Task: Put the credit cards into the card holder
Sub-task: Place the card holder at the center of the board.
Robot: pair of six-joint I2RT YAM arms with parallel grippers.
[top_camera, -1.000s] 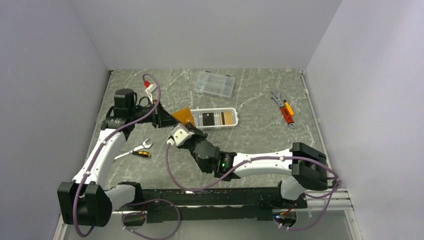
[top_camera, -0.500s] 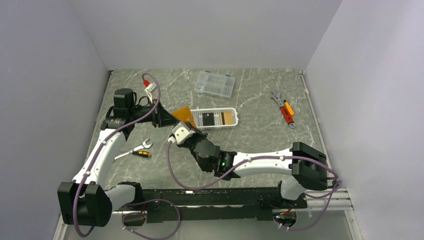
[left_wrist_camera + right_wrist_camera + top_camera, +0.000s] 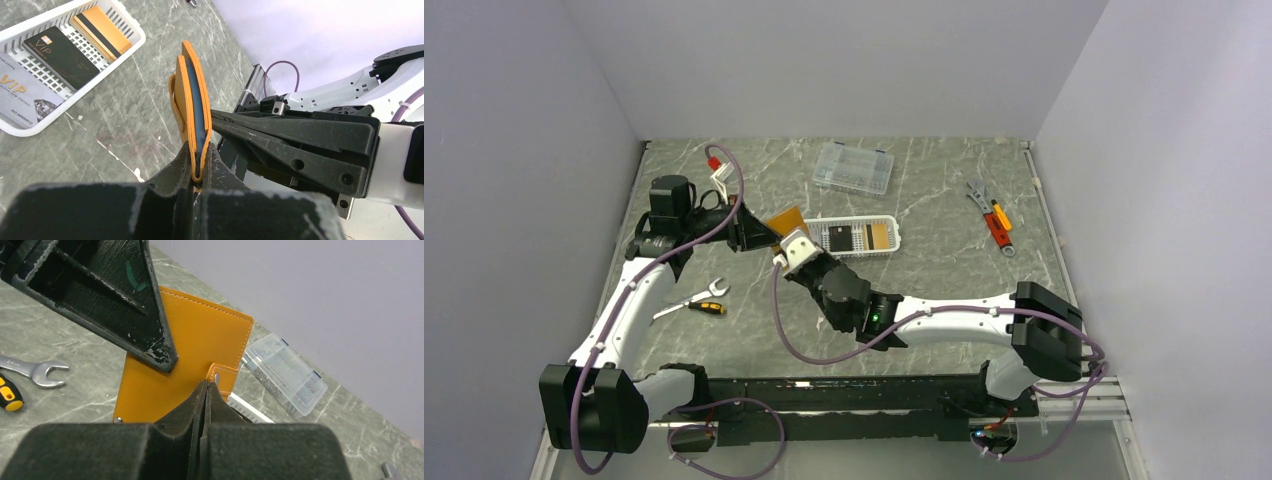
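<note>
My left gripper (image 3: 200, 150) is shut on the bottom fold of the orange card holder (image 3: 182, 85), holding it on edge above the table. The holder's dark blue inside shows between its leaves. My right gripper (image 3: 206, 384) is shut with nothing visible between its jaws, its tips right at the holder's snap tab (image 3: 220, 373). From above, both grippers meet at the card holder (image 3: 786, 217). Credit cards lie in the white basket (image 3: 136, 39): a black one (image 3: 62, 50), a gold one (image 3: 100, 30) and a grey-white one (image 3: 22, 92).
A clear compartment box (image 3: 854, 167) lies behind the basket (image 3: 895, 243). A wrench and a yellow-handled screwdriver (image 3: 692, 300) lie on the left by my left arm. Orange-handled pliers (image 3: 992, 218) lie at the right. Walls close in the table on three sides.
My right gripper has shut at the card holder. The left gripper keeps its hold on the card holder.
</note>
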